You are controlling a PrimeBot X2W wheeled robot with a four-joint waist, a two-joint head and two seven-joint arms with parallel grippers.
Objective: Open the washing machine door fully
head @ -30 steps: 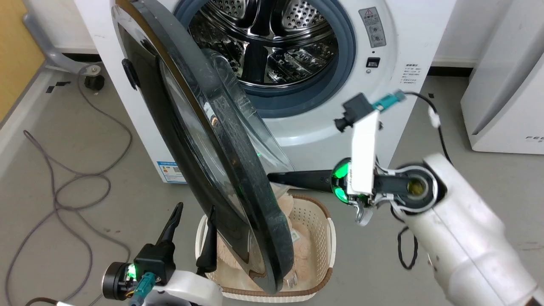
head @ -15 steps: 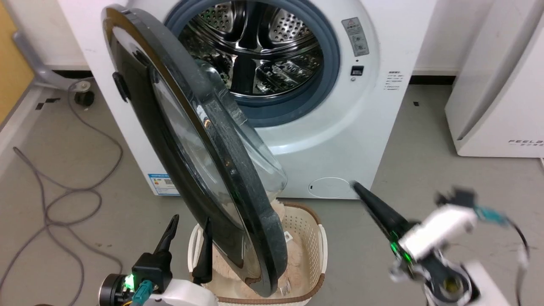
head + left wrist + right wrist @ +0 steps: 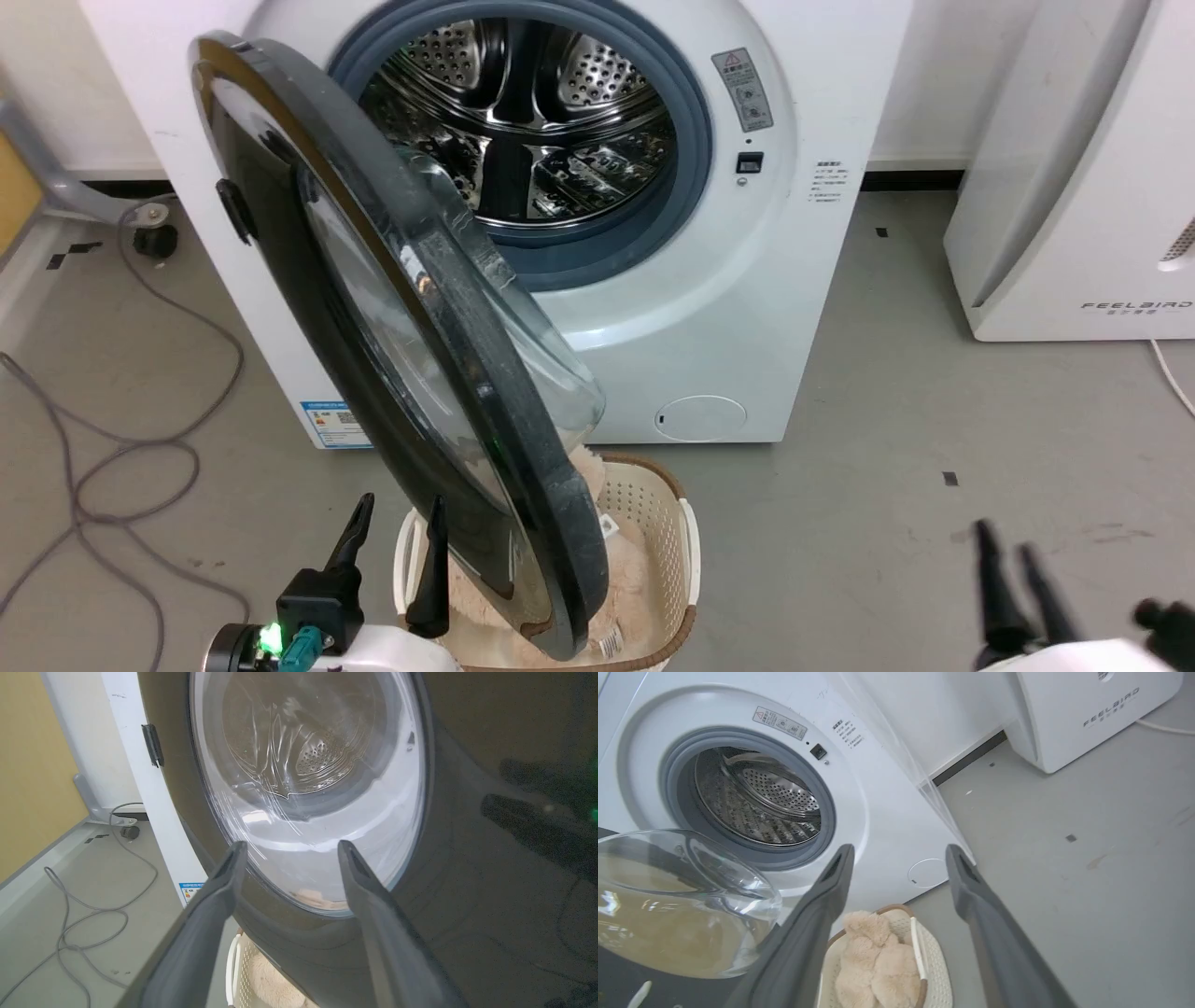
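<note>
Showing the washing machine door [image 3: 420, 364] standing partly open above a basket [image 3: 686, 541]; left gripper [image 3: 400, 504] and right gripper [image 3: 1004, 539] gaping, holding nothing.

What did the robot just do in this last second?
The right gripper pulled away from the washing machine door and dropped back to the lower right, open and empty. The door hangs about as far open as before; the left gripper stays open beside it.

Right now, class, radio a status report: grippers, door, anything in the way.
Left gripper open, right gripper open, both empty. Washing machine door stands partly open. Basket under door's lower edge.
</note>
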